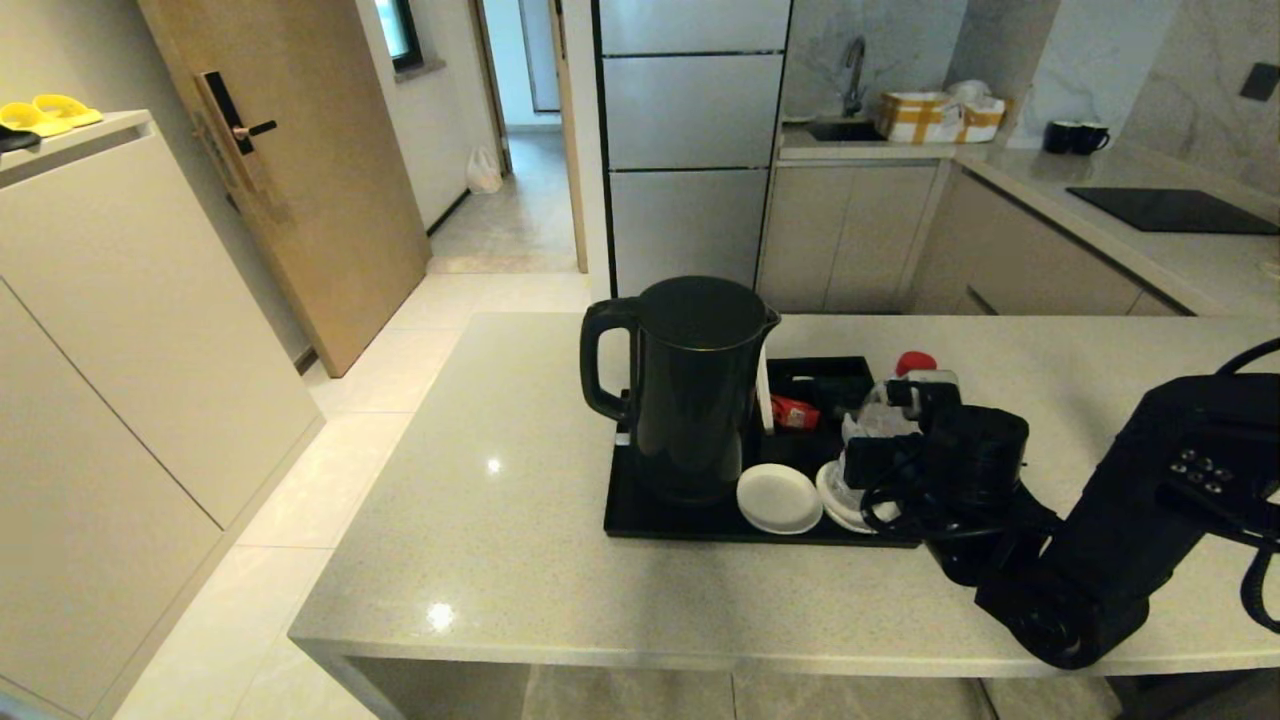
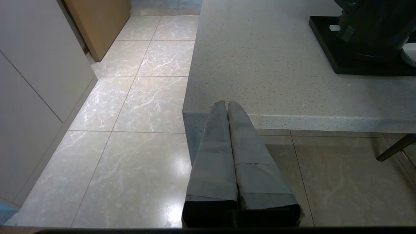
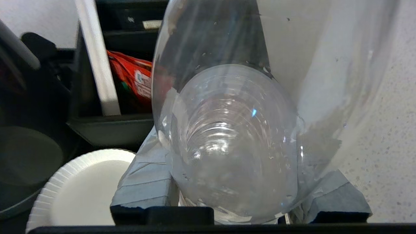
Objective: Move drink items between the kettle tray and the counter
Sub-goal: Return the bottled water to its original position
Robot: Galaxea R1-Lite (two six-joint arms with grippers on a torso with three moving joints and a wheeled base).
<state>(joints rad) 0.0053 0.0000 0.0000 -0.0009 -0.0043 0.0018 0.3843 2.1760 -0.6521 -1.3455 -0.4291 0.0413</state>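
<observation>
Right tool (image 3: 240, 208) grips the water bottle (image 3: 234, 136) low over the tray's (image 1: 640, 520) right edge; thin, slick, water-heavy plastic, so hold mid-body.

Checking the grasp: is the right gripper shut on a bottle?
Yes. In the wrist view the right gripper has a pad on each side of the clear bottle.

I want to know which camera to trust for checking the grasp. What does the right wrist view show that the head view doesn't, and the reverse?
Only the right wrist view: the right gripper has its jaws closed around a clear water bottle, grey pads on both sides.

Only the head view: the whole kettle, the bottle's red cap, the counter.

Both: the black tray, the red sachets, a white lid.
</observation>
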